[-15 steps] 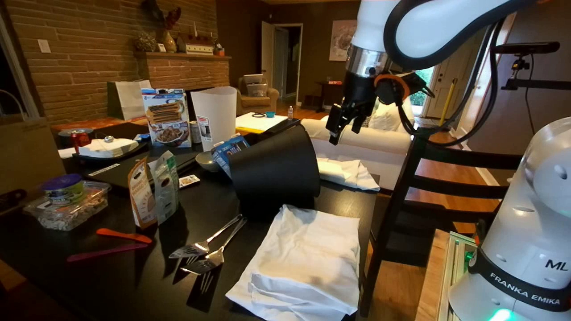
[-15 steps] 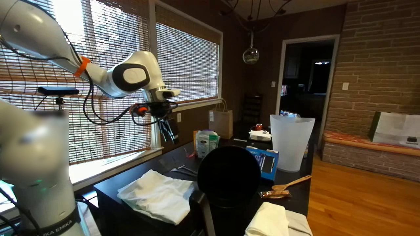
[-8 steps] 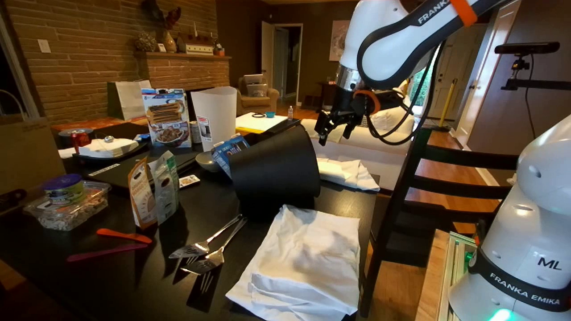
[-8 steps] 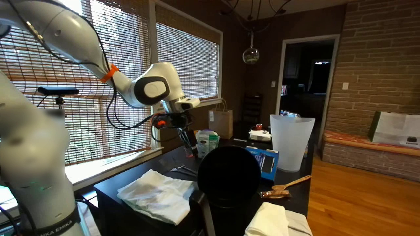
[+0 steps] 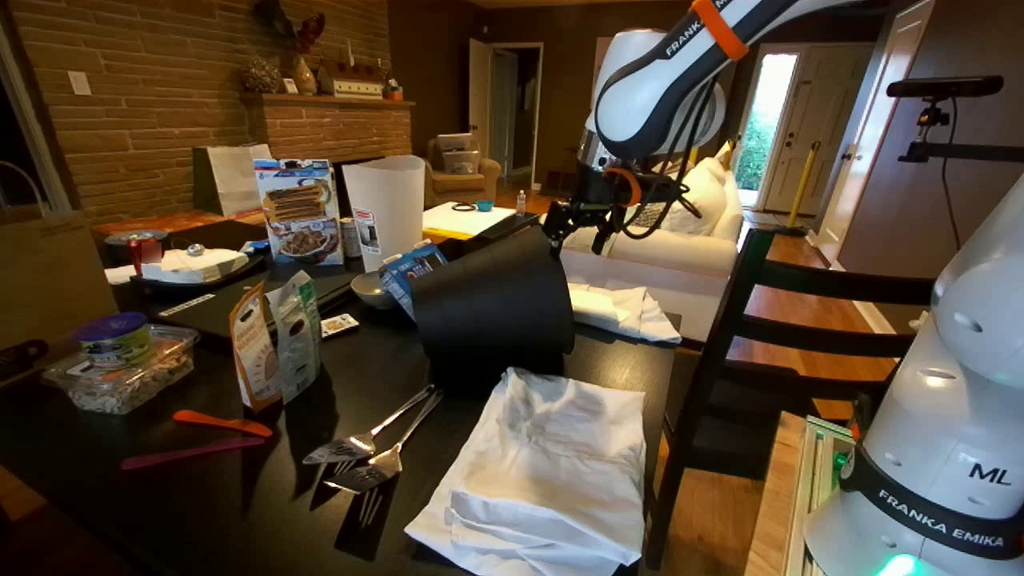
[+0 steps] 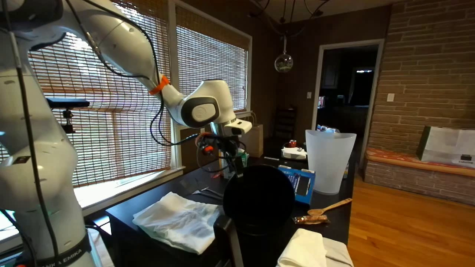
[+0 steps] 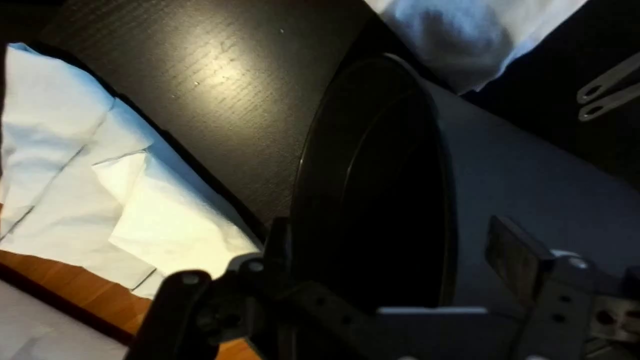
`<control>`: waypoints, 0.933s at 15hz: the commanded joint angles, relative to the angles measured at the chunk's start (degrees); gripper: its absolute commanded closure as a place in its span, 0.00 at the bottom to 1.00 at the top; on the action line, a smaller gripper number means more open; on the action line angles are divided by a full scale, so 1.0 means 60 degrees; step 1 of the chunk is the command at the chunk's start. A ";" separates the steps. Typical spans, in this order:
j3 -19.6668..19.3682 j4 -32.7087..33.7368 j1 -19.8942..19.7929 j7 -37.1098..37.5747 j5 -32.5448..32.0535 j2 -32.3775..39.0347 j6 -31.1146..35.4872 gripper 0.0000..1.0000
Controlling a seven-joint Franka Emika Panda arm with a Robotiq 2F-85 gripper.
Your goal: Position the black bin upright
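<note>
The black bin (image 5: 496, 304) lies tipped on its side on the dark table, its wide mouth towards the chair. In an exterior view the dark mouth (image 6: 259, 196) faces the camera. My gripper (image 5: 576, 246) is at the bin's upper rim, pointing down, and it also shows in an exterior view (image 6: 238, 171) at the mouth's upper left edge. In the wrist view my gripper (image 7: 397, 240) is open, with its fingers wide apart. The bin's near rim (image 7: 450, 200) lies between the fingers, one over the mouth side and one over the outer wall. I cannot tell whether they touch it.
White cloths (image 5: 552, 472) lie in front of the bin, and another folded cloth (image 5: 624, 312) lies behind. A blue box (image 6: 298, 183) and a white container (image 6: 330, 163) stand beside it. Metal servers (image 5: 376, 456) and standing pouches (image 5: 276, 344) are nearby. A black chair (image 5: 792, 344) stands at the table edge.
My gripper has moved down and towards the bin, from above and beyond its mouth to its upper rim. The bin has not moved.
</note>
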 commanded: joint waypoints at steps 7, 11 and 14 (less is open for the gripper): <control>-0.1082 0.2014 0.0987 -0.2107 0.4220 0.1639 -0.1094 0.00; -0.1120 0.2513 0.0865 -0.1939 0.4721 0.2144 -0.1265 0.32; -0.1110 0.2824 0.0810 -0.1788 0.4880 0.2421 -0.1353 0.56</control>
